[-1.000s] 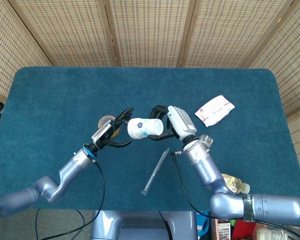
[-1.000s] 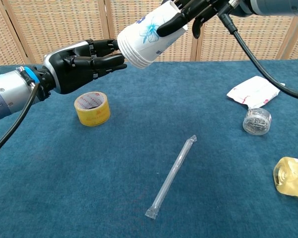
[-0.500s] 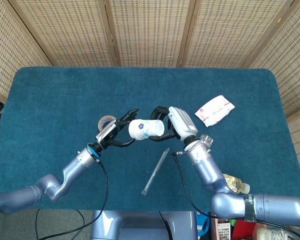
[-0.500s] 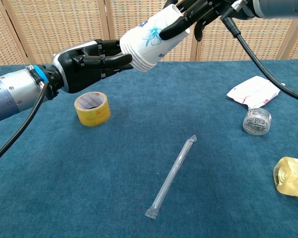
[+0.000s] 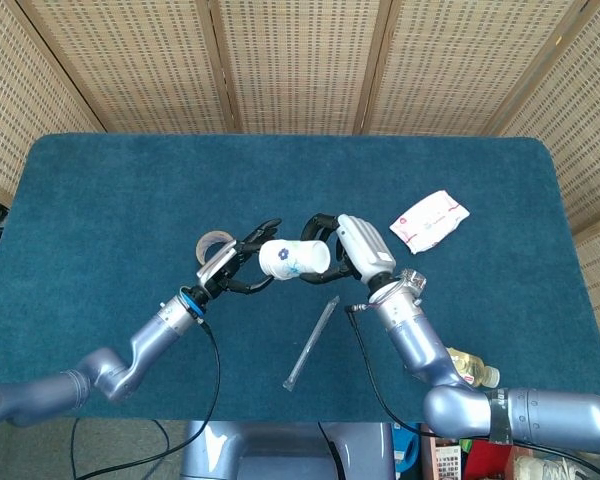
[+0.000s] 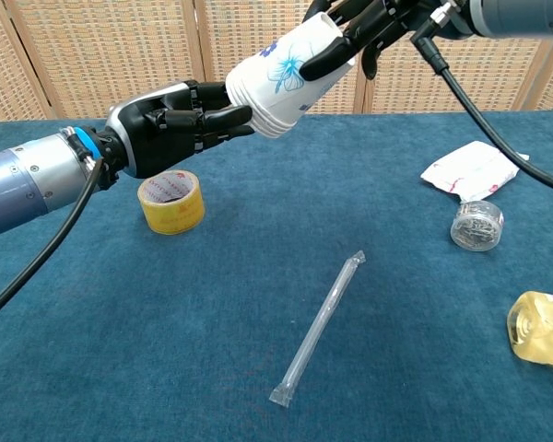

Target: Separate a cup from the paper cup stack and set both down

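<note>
A white paper cup stack [image 5: 293, 259] [image 6: 282, 80] with a blue flower print hangs on its side above the table, rim end pointing to the robot's left. My right hand [image 5: 355, 247] [image 6: 364, 23] grips it around the base end. My left hand [image 5: 238, 268] [image 6: 175, 122] reaches in from the other side, fingers spread and touching the rim end of the stack; I cannot tell whether they grip it.
Yellow tape roll [image 6: 171, 201] [image 5: 214, 245] lies under the left hand. A wrapped straw [image 6: 319, 328] [image 5: 311, 343] lies mid-table. A white packet [image 5: 429, 221] [image 6: 470, 170], a small clear jar [image 6: 477, 225] and a bottle [image 6: 542, 329] sit to the right.
My left hand has moved right toward the cup stack until its fingertips reach the rim end. The stack and right hand have shifted slightly right.
</note>
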`<state>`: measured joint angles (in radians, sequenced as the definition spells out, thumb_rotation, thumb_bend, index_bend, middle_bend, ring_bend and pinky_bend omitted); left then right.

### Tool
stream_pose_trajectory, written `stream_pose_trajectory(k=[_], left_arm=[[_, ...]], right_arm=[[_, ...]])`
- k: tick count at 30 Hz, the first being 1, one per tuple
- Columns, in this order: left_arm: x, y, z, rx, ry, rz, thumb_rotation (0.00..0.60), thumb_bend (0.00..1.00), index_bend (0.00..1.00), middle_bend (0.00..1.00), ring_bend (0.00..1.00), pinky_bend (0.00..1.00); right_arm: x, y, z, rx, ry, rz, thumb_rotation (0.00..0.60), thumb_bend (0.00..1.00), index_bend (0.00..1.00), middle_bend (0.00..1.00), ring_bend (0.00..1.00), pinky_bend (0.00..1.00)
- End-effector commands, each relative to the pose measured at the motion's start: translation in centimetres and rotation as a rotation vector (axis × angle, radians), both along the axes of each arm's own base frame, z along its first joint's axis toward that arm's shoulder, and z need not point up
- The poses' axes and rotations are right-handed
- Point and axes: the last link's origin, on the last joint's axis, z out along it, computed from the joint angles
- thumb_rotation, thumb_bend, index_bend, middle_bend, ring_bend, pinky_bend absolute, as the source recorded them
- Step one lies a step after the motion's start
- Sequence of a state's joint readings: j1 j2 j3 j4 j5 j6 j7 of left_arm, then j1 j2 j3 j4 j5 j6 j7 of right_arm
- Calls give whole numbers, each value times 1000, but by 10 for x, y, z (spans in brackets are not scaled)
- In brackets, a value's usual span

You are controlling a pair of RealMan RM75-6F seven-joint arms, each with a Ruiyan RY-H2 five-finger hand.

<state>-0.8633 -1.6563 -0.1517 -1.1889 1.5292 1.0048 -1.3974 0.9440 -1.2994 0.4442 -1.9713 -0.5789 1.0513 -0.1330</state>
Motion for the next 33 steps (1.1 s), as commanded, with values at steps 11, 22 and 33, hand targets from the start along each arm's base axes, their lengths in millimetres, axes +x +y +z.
stream_pose_trajectory(k=[11,22,33], left_arm=[[1,-1,1,12,-6,-8,600,406,727,35,0,0],[-9,-2,10,39,1,10,600,406,757,35,0,0],[-38,-7,25,79,62,31,600,407,758,35,0,0]], right_arm=[[-2,1,4,-9,3,-4,600,200,723,604,479,678],[-8,2,10,-23,4,-13,600,199,723,604,479,678],[-22,-3,23,-68,20,-44,600,200,723,604,479,678]])
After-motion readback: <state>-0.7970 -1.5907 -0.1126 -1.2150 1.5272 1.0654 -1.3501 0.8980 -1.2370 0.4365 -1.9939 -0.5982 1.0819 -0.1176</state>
